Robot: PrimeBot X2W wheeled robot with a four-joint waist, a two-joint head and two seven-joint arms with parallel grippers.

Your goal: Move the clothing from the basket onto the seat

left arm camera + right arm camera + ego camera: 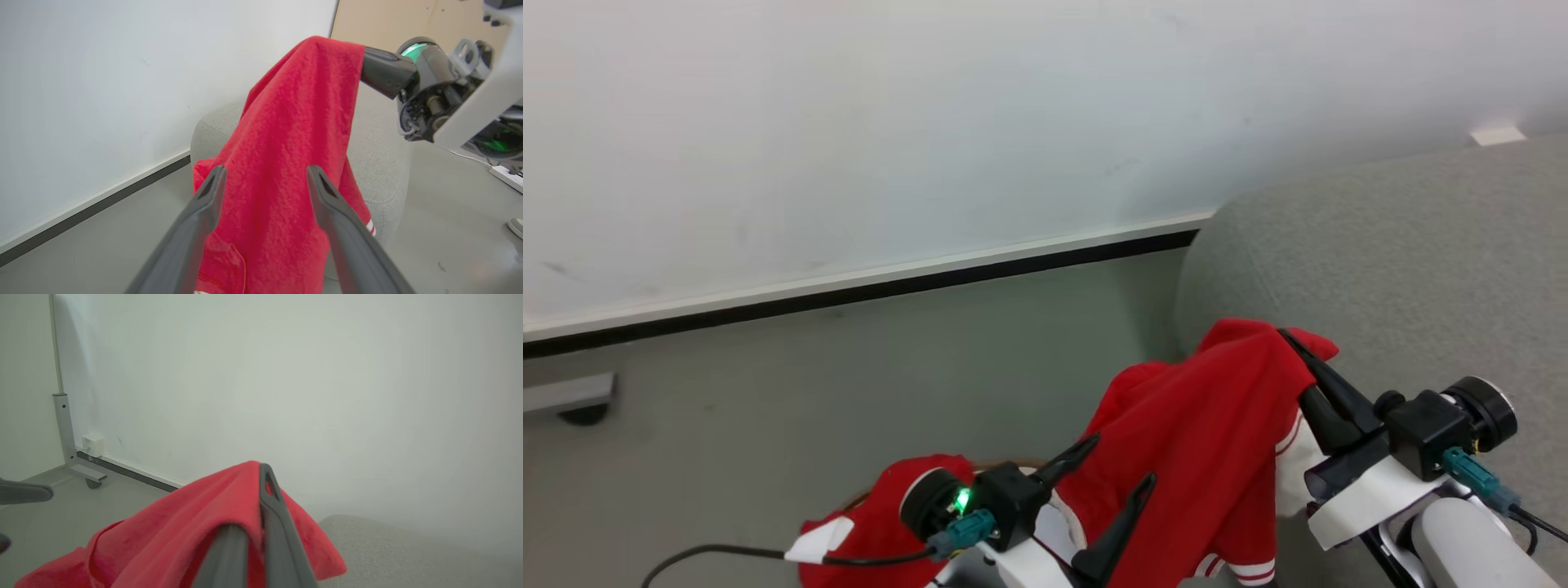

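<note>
**A:** Head view first. Where is the clothing?

**B:** The red garment point(1209, 425) hangs from the right gripper point(1286, 335), which is clamped on its upper fold. That fold sits right at the rounded side of the grey sofa point(1405, 269). Most of the cloth dangles over the floor point(849, 384), not over the cushion.

**A:** And the other arm?

**B:** The left gripper point(1119, 463) is spread wide and holds nothing, with the cloth just beyond it. A lower lobe sags beside a thin tan curve that I take for the rim of the basket point(1005, 465). Whether that end has cleared it, I cannot tell.

**A:** The left wrist view?

**B:** Its own two fingers stand apart with the garment beyond them, and nothing is pinched. The cloth drapes down from the other arm's fingertip. The striped hem point(371, 226) hangs free in front of the sofa's end, and nothing rests on the upholstery.

**A:** The right wrist view?

**B:** The fingers are pressed together with red fabric folded over and trapped between them. The sofa's top shows low at the right, below the fingertips, against the pale wall point(327, 375).

**A:** So how far along is it?

**B:** I'd judge about midway. The garment is lifted and brought to the sofa's edge. Carrying it over the seat, lowering it and letting go are left.
</note>
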